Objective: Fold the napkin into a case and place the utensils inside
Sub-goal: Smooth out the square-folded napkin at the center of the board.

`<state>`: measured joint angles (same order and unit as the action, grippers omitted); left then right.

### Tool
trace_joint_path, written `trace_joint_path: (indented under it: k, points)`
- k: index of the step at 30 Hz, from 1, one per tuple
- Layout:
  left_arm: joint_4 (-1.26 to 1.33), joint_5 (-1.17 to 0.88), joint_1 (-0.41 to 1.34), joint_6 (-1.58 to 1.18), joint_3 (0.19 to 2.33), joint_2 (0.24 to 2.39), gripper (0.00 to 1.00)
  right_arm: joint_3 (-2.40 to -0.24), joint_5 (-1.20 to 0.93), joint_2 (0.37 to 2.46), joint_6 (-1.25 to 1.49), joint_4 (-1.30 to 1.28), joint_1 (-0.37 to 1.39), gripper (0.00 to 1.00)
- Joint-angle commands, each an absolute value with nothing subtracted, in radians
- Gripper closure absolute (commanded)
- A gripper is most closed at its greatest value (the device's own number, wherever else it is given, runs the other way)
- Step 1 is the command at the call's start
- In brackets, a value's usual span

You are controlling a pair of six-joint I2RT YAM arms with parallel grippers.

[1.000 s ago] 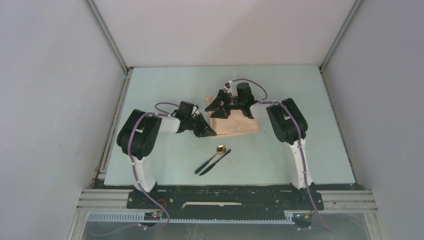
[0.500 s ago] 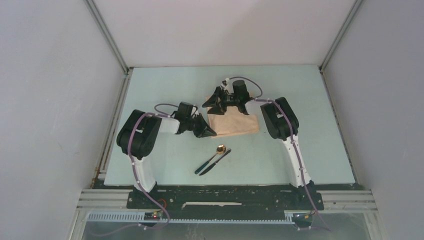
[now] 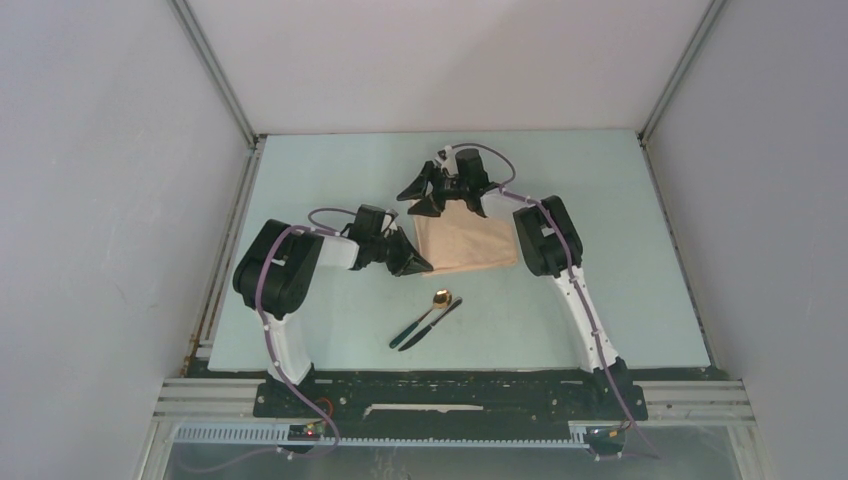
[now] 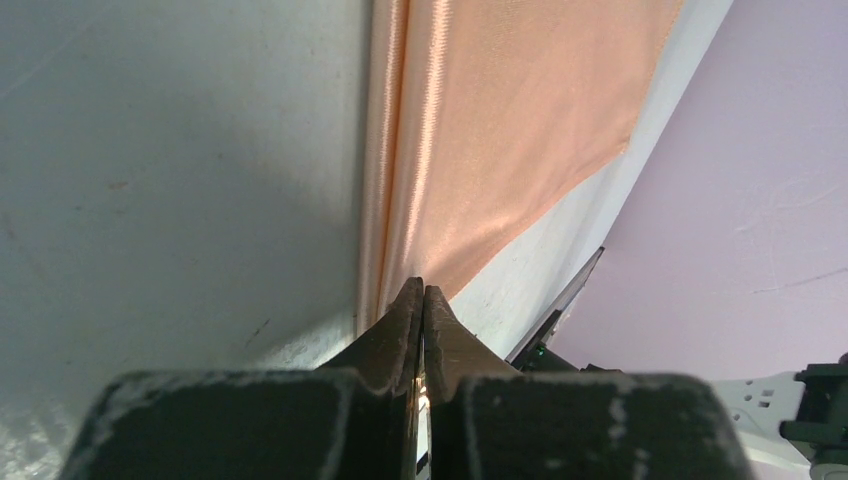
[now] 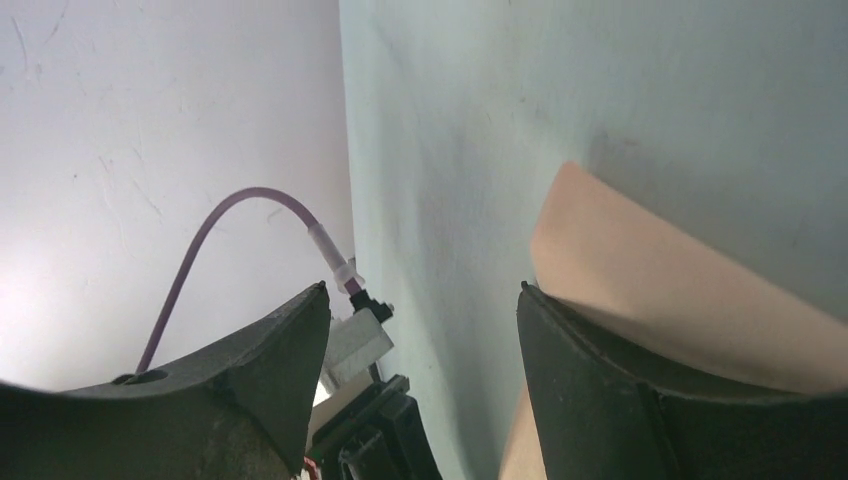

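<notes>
The peach-tan napkin [image 3: 466,246] lies folded into a flat rectangle in the middle of the table. My left gripper [image 3: 418,266] is shut at its near-left corner, and the cloth's folded edge [image 4: 385,200] runs straight into the closed fingertips [image 4: 410,300]. My right gripper [image 3: 421,196] hovers open at the napkin's far-left corner, nothing between its fingers; in the right wrist view the napkin [image 5: 640,280] sits just beside the right finger [image 5: 570,360]. The utensils lie side by side in front of the napkin: a gold-bowled spoon [image 3: 440,298] and a slim dark knife [image 3: 432,323].
Grey enclosure walls [image 3: 120,200] and metal frame rails bound the pale table [image 3: 600,190] on three sides. Both arm bases stand at the near edge. A purple cable [image 5: 230,215] loops in the right wrist view.
The right gripper has moved away from above the napkin toward the far left, ending by its far-left corner. The left gripper, napkin and utensils have stayed put.
</notes>
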<state>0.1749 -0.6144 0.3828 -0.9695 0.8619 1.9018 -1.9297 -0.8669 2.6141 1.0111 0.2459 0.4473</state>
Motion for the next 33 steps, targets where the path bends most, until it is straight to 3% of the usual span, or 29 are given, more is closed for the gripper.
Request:
trace_joint_path:
  k: [1, 9, 16, 23, 25, 33]
  points:
    - [0.132, -0.567, 0.377, -0.958, 0.830, 1.897, 0.95, -2.032, -0.824, 2.692, 1.041, 0.189, 0.434, 0.23]
    - [0.143, -0.573, 0.378, -0.963, 0.821, 1.902, 0.96, -2.234, -0.796, 2.808, 1.090, 0.127, 0.418, 0.23]
    - [0.141, -0.587, 0.377, -0.968, 0.828, 1.902, 0.94, -2.536, -0.767, 2.978, 1.189, 0.092, 0.401, 0.21]
    - [0.150, -0.599, 0.374, -0.984, 0.836, 1.878, 0.82, -2.620, -0.790, 2.892, 1.176, 0.156, 0.356, 0.18]
    - [0.137, -0.598, 0.373, -0.986, 0.848, 1.847, 0.77, -2.593, -0.822, 2.779, 1.137, 0.123, 0.332, 0.18]
    - [0.080, -0.627, 0.373, -0.996, 0.934, 1.728, 0.58, -2.058, -0.958, 2.347, 0.849, -0.086, 0.208, 0.16]
